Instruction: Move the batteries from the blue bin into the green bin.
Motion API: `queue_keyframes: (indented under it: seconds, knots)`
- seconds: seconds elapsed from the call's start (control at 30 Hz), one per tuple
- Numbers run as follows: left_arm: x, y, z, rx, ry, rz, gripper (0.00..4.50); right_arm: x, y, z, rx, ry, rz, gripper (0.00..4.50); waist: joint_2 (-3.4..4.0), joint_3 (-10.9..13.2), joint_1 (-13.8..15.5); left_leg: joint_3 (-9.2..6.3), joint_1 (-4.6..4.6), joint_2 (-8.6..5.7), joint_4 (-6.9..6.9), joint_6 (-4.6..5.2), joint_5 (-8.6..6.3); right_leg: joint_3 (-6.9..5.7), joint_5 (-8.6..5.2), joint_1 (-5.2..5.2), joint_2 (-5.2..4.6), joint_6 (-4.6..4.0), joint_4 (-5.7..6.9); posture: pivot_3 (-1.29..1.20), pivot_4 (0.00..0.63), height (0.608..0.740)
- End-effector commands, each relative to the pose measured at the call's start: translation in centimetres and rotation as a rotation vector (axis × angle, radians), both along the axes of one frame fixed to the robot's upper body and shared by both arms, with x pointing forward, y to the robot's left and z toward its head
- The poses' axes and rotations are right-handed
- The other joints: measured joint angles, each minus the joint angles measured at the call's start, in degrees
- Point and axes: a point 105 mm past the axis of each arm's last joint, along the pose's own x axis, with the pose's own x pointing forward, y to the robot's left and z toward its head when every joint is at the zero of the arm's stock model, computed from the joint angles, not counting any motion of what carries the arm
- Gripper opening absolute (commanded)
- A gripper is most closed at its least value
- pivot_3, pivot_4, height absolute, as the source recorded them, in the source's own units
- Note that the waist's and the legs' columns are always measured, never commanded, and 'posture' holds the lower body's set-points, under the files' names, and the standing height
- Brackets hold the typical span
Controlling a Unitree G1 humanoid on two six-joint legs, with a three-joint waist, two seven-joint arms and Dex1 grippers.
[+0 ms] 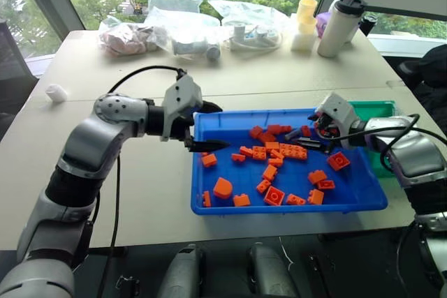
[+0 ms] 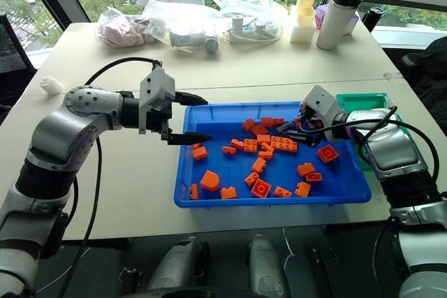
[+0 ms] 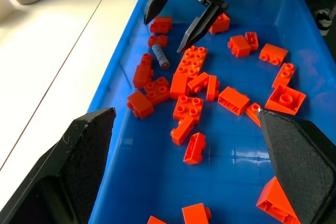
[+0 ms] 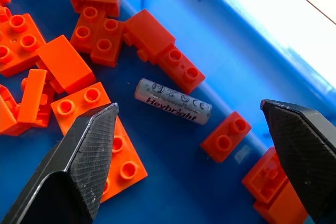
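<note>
Spread right hand [image 4: 189, 156] hovers over battery [image 4: 173, 100] lettered "Heybright", CE-marked.

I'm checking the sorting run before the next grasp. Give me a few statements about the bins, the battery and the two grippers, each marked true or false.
1. A battery lies in the blue bin among orange bricks. True.
2. The right gripper is shut on the battery. False: its fingers are spread wide above it, holding nothing.
3. The green bin sits beside the blue bin on the robot's right. True.
4. The left gripper holds an orange brick. False: it is open and empty, at the blue bin's left edge.
5. The battery stands upright. False: it lies on its side.
</note>
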Motion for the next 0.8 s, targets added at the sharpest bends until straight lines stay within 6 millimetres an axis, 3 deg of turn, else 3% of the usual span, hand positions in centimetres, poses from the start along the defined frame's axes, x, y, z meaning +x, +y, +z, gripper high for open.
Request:
queue_keyframes:
  seconds: [0.03, 0.47, 0.53, 0.73, 0.77, 0.8]
  knots:
    - [-0.4, 0.0, 1.0, -0.017, -0.045, -0.003, 4.5, 1.0, 0.3, 0.1, -0.035, -0.015, 0.059, 4.47, 0.0, 0.0, 0.0, 0.0, 0.0, 0.0, 0.01, 0.0, 0.0, 0.0, 0.0, 0.0, 0.0, 0.0, 0.0, 0.0, 0.15, 0.74]
    - [-0.5, -0.1, 0.3, -0.025, -0.034, 0.023, 4.5, 2.1, 1.0, -1.4, -0.089, 0.073, 0.158, 4.47, 0.0, 0.0, -0.1, 0.0, 0.0, 0.0, 0.02, -0.01, 0.0, 0.01, 0.0, -0.03, -0.02, 0.0, 0.06, 0.0, 0.15, 0.74]
    - [-0.5, -0.1, 0.3, -0.025, -0.032, 0.025, 4.5, 1.8, 1.6, -1.7, -0.079, 0.092, 0.19, 3.64, 0.0, 0.0, 0.0, 0.0, 0.0, 0.0, 0.02, -0.01, 0.0, 0.0, 0.0, -0.03, -0.02, 0.0, 0.06, 0.0, 0.15, 0.74]
    - [-0.5, -0.1, 0.3, -0.025, -0.033, 0.027, 4.5, 1.3, 2.3, -2.3, -0.093, 0.097, 0.226, 0.45, 0.0, 0.0, 0.1, 0.0, 0.0, -0.02, 0.03, -0.02, 0.0, 0.0, 0.0, -0.03, -0.05, 0.0, 0.08, 0.0, 0.15, 0.74]
    - [-0.5, -0.1, 0.3, -0.023, -0.033, 0.026, 4.5, 1.2, 2.3, -2.3, -0.096, 0.094, 0.226, 0.02, 0.0, 0.0, 0.1, 0.0, 0.0, -0.02, 0.03, -0.02, 0.0, 0.01, 0.0, -0.03, -0.05, 0.0, 0.08, 0.0, 0.15, 0.74]
    - [-0.6, -0.1, 0.2, -0.022, -0.032, 0.026, 4.5, 1.2, 2.2, -2.2, -0.096, 0.091, 0.226, 0.02, 0.0, 0.0, 0.1, 0.0, 0.0, -0.02, 0.03, -0.02, 0.0, 0.0, 0.0, -0.03, -0.05, 0.0, 0.08, 0.0, 0.15, 0.74]
